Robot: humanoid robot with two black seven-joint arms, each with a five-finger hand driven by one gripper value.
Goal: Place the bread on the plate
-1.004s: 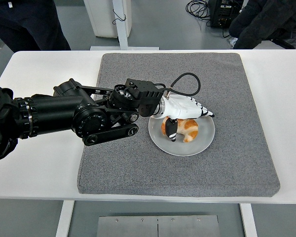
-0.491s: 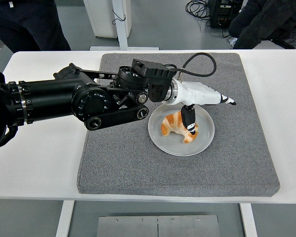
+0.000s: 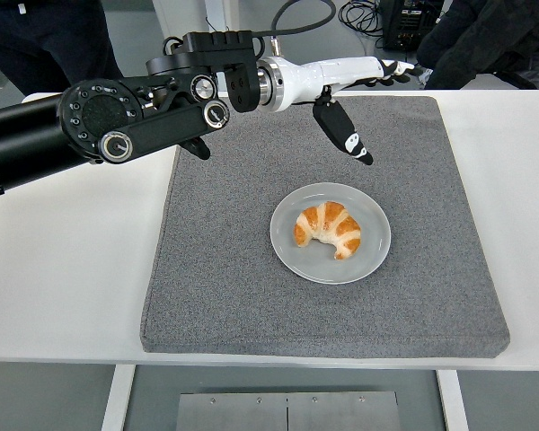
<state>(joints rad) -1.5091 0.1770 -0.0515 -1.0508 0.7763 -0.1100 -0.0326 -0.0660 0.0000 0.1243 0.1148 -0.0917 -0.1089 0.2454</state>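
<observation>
A golden croissant (image 3: 328, 229) lies on a round grey plate (image 3: 371, 254) in the middle of the grey mat (image 3: 234, 287). My left arm reaches in from the left, raised high over the mat's far part. Its white hand (image 3: 359, 99) is open, fingers spread and stretched to the right, thumb pointing down. The hand is well above and behind the plate and holds nothing. The right arm is out of view.
The mat lies on a white table (image 3: 72, 269). People in dark clothes stand beyond the table's far edge at top left (image 3: 45, 36) and top right (image 3: 485, 36). A white post (image 3: 220, 45) stands behind the table.
My left hand moved away from the croissant, which stays on the plate. The hand lifted up and drew back toward the mat's far edge.
</observation>
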